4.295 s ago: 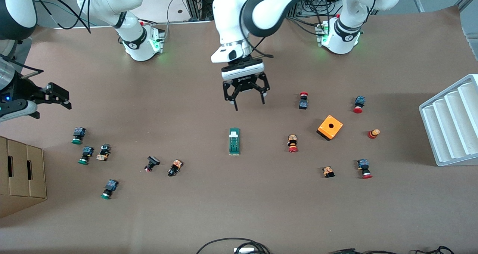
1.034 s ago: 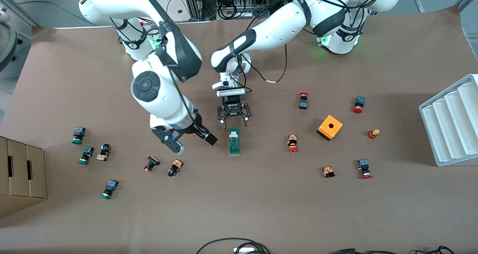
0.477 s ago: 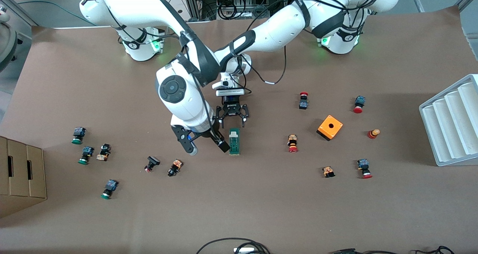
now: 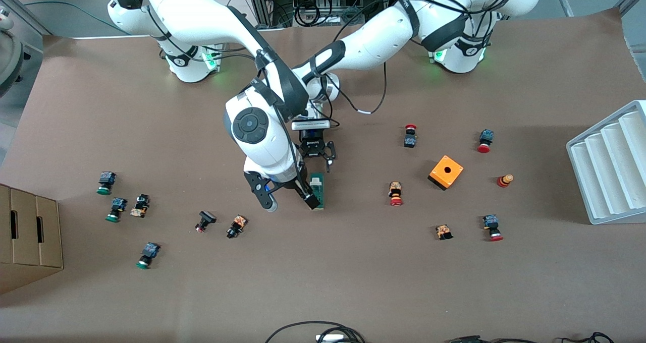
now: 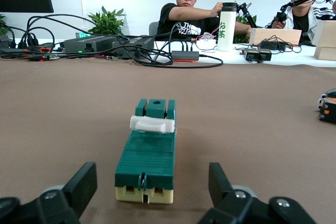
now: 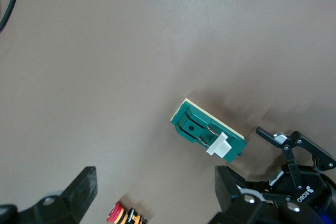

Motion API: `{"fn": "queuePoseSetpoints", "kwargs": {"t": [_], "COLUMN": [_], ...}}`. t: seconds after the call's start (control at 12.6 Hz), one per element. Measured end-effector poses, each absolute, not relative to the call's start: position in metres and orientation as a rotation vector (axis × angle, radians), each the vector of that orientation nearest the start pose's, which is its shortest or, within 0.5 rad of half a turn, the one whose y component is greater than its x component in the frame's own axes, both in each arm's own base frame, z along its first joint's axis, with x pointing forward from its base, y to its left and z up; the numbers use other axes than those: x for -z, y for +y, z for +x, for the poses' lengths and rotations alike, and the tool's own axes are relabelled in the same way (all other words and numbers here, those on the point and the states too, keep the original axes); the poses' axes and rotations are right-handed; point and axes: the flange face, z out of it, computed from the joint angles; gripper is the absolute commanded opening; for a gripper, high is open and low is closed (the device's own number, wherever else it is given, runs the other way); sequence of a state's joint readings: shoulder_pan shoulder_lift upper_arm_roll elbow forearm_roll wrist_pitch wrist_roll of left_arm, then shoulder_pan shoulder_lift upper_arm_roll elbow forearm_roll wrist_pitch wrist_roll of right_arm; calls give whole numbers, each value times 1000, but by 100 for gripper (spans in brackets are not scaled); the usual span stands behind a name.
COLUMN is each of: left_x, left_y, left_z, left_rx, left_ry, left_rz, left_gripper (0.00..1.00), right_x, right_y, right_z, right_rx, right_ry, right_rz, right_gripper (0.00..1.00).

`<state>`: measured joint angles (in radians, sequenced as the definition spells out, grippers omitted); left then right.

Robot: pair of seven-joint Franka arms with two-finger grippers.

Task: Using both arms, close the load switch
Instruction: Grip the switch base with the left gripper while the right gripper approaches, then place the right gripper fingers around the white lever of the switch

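**Both my grippers at the load switch**

The load switch (image 4: pixel 319 191) lies flat on the table (image 4: pixel 353 282), about midway between my two arms' ends, its long axis running toward the front camera. It is a narrow green block with a white piece (image 5: pixel 152 124) across its top, near the end that faces my bases, and a cream strip along its base.

My left gripper (image 4: pixel 317 165) sits low, just off that base-side end of the switch. In the left wrist view its fingers (image 5: pixel 79 187) stand spread wider than the block, one to each side of the near end, with table showing between each finger and the green body — nothing is gripped.

My right gripper (image 4: pixel 290 196) hangs over the switch from the right arm's side. In the front view one black finger (image 4: pixel 310 197) covers part of the block's edge; whether it touches I cannot tell. In the right wrist view the fingers (image 6: pixel 79 192) are wide apart and hold nothing — the switch lies between and below them, with the left gripper (image 6: pixel 294 166) at its white end.

Farther out from my left gripper, toward the left arm's end, are an orange box (image 4: pixel 446 172) with a hole, several red-capped buttons (image 4: pixel 395 193) and a white rack (image 4: pixel 608 164). Toward the right arm's end lie more buttons (image 4: pixel 236 226), some green-capped (image 4: pixel 106 182), and a cardboard box (image 4: pixel 28 234).
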<state>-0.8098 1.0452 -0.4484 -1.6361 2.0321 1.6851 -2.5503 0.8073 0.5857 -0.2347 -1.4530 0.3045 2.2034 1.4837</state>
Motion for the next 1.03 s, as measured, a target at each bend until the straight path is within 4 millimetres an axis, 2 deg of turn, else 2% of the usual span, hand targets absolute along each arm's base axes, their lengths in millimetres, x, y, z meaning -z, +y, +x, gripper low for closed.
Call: {"fn": "queuePoseSetpoints", "kwargs": {"t": [0.4,0.56,0.72,0.8,1.03], "left_x": [-60,-58,-52,-49,-48], "left_y": [-576,-576,-574,-572,-572], "left_z": [314,314,312,312,312], "left_rx": [1948,1948,1943,1940,1939], "left_ry": [-113,-123,-135,-137,-143], "left_rz": [-2448,-2453,-2461,-2462,-2463], "left_gripper": [80,70,70,65,57], "right_x": [-369,-369,-369,-368,-365], "right_y": [428,428,428,428,429], "right_z": [590,590,591,591,591], "right_rx": [-29,-27,-26,-26,-27], "right_ry": [1428,1428,1429,1429,1431], "right_rz": [-2542,-2541,-2541,-2542,-2544], "right_gripper": [100,100,100,100,100]}}
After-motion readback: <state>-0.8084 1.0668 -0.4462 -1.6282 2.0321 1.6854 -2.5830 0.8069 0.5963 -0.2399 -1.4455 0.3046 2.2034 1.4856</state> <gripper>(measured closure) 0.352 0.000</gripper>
